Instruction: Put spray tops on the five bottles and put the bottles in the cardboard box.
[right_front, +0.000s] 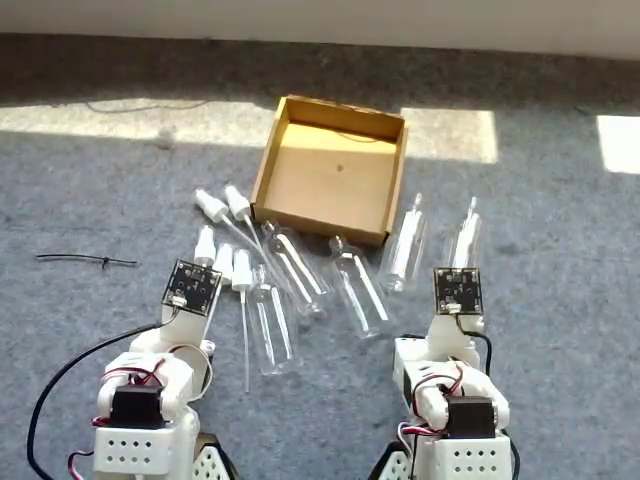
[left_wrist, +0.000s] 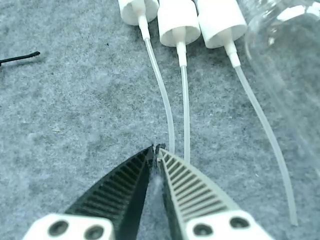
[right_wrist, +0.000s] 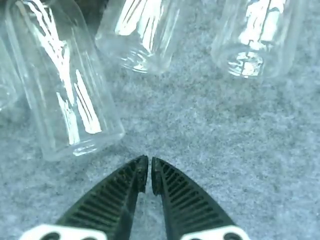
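Note:
Five clear bottles lie on the grey carpet in front of the cardboard box (right_front: 330, 170); one bottle (right_front: 272, 325) is beside the left arm (right_front: 190, 287), and another bottle (right_front: 462, 245) is just ahead of the right arm (right_front: 457, 292). Five loose white spray tops lie left of the bottles. My left gripper (left_wrist: 156, 148) is shut and empty, its tips beside the thin tubes of three spray tops (left_wrist: 178, 22). My right gripper (right_wrist: 150, 161) is shut and empty, a short way from the base of a lying bottle (right_wrist: 65, 90).
A black cable tie (right_front: 85, 261) lies on the carpet at the far left. Sunlit patches lie on the carpet to the left and right of the box. Open carpet stretches to the right of the right arm and to the left of the left arm.

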